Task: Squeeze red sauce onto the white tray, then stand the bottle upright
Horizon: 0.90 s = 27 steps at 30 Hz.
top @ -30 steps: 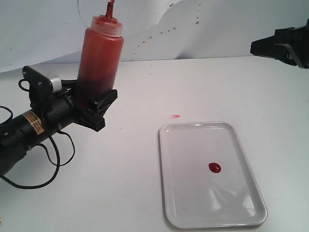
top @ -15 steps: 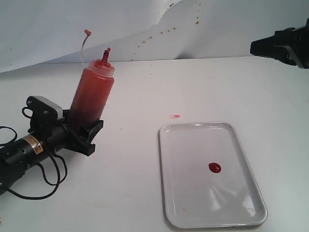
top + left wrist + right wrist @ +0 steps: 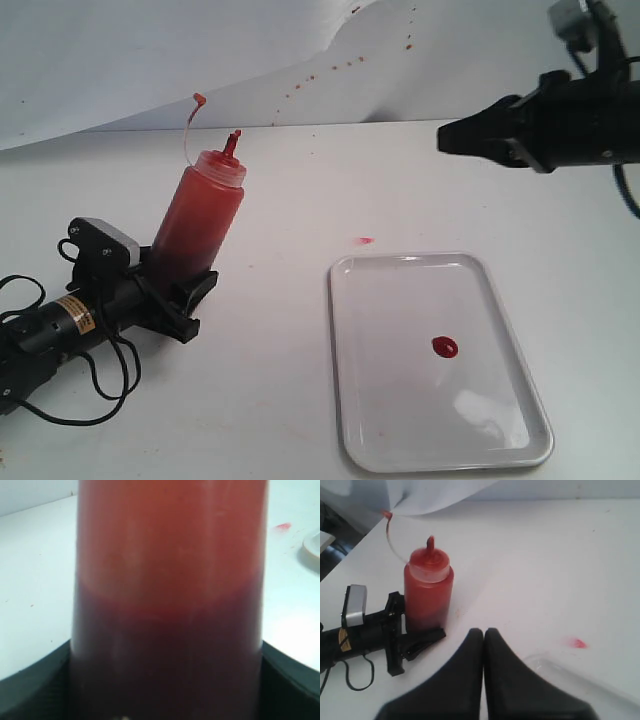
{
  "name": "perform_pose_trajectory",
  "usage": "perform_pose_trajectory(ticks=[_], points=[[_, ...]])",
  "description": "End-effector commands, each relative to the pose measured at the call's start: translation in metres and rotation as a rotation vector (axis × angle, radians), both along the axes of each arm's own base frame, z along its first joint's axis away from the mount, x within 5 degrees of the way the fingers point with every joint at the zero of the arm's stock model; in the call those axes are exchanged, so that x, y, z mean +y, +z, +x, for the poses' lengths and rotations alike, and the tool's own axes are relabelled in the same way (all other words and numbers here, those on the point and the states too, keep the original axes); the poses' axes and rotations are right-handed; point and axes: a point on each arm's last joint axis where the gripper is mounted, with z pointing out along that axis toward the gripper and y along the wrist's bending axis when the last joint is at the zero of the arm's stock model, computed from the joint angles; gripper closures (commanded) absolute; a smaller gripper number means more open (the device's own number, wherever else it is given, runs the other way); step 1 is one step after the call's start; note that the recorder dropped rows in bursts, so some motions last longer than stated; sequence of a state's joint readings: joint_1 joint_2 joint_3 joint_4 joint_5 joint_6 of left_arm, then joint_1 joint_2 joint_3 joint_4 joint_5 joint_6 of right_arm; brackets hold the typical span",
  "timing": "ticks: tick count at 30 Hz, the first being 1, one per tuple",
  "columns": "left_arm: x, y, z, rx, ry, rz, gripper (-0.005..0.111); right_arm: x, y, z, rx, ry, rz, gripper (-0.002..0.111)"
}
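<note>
Left gripper [image 3: 183,283] clamps the leaning bottle [image 3: 205,215], left of the tray [image 3: 400,295]. Straighten it fully before releasing. Right gripper [image 3: 450,137] is pinched closed, empty.

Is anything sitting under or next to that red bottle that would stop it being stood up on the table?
Nothing visible does. The left gripper holds the bottle slightly tilted over bare table; the tray lies apart to one side. The bottle's base is hidden behind the gripper, so whether it touches the table is unclear.
</note>
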<state>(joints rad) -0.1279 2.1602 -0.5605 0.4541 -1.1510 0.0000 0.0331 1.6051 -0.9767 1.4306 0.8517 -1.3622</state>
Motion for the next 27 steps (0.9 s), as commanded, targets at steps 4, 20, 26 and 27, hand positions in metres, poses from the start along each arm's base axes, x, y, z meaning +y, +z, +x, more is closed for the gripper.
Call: perform_pose_trajectory(ticks=[4, 20, 26, 27], points=[[-0.001, 0.009, 0.003, -0.07, -0.001, -0.04, 0.107, 0.03, -0.037, 0.018, -0.002, 0.04, 0.06, 0.089], [-0.001, 0.009, 0.003, -0.072, -0.003, -0.035, 0.107, 0.138, -0.051, 0.076, 0.023, 0.101, 0.027, 0.02], [-0.001, 0.009, 0.003, -0.072, -0.003, -0.036, 0.107, 0.171, -0.054, 0.085, 0.036, 0.21, 0.079, 0.02], [-0.001, 0.009, 0.003, -0.072, -0.003, -0.036, 0.107, 0.175, -0.056, 0.086, 0.039, 0.217, 0.08, 0.02]])
